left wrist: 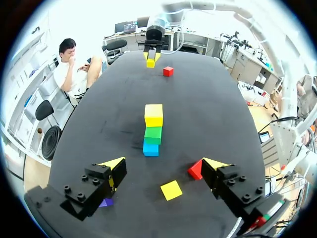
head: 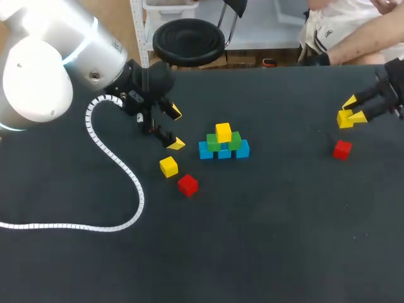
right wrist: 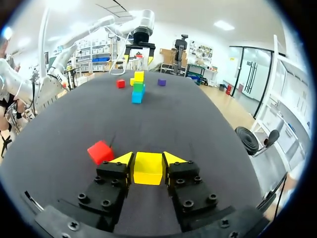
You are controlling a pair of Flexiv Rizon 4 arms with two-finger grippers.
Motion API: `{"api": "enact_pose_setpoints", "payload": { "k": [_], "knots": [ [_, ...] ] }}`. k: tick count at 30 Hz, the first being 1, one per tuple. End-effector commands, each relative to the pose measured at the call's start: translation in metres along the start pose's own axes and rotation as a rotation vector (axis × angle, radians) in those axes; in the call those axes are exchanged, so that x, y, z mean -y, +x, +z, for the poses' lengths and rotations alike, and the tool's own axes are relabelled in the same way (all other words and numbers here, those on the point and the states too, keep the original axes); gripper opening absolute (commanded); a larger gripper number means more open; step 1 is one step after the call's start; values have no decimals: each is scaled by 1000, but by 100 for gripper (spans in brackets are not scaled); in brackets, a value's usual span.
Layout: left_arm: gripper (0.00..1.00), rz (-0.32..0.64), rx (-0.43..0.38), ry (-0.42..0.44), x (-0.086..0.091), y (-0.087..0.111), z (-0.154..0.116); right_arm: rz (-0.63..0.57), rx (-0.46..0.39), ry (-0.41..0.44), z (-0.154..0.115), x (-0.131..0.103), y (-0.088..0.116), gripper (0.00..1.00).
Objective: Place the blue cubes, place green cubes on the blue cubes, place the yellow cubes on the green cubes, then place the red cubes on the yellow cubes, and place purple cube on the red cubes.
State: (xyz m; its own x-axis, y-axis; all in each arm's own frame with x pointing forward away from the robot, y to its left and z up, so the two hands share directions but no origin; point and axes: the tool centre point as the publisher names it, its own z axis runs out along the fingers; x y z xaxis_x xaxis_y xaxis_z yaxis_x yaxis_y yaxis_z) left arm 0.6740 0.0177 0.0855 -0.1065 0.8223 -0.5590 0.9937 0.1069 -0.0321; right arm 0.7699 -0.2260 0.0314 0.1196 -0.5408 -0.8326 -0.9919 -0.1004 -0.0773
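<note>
A pyramid stands mid-table: three blue cubes [head: 224, 153], two green cubes [head: 213, 142] on them and one yellow cube [head: 223, 132] on top. My right gripper [head: 351, 111] is at the far right, shut on a yellow cube [right wrist: 148, 168] just above the table, with a red cube [head: 342, 149] beside it. My left gripper [head: 175, 129] hangs open left of the pyramid, above a loose yellow cube [left wrist: 171, 190] and a red cube [left wrist: 195, 170]. A purple cube [left wrist: 105, 203] peeks out under one left finger; it is hidden in the head view.
A white coiled cable [head: 113, 164] loops over the left part of the table from my left arm. The dark table [head: 271, 240] is bare in front of the pyramid and between it and the right gripper.
</note>
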Motion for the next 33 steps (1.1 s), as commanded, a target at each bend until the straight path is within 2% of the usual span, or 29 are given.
{"api": "enact_pose_setpoints", "payload": {
  "k": [1, 9, 29, 31, 33],
  "knots": [
    [100, 2, 2, 0, 0, 1, 0, 1, -30, 28, -1, -7, -18, 0],
    [100, 2, 2, 0, 0, 1, 0, -29, -18, 40, -7, -11, -43, 0],
    [100, 2, 2, 0, 0, 1, 0, -29, -18, 40, -7, -11, -43, 0],
    [100, 2, 2, 0, 0, 1, 0, -58, -5, -16, 11, 1, -53, 0],
    [100, 2, 2, 0, 0, 1, 0, -91, 18, -33, 27, 13, -63, 0]
  ]
}}
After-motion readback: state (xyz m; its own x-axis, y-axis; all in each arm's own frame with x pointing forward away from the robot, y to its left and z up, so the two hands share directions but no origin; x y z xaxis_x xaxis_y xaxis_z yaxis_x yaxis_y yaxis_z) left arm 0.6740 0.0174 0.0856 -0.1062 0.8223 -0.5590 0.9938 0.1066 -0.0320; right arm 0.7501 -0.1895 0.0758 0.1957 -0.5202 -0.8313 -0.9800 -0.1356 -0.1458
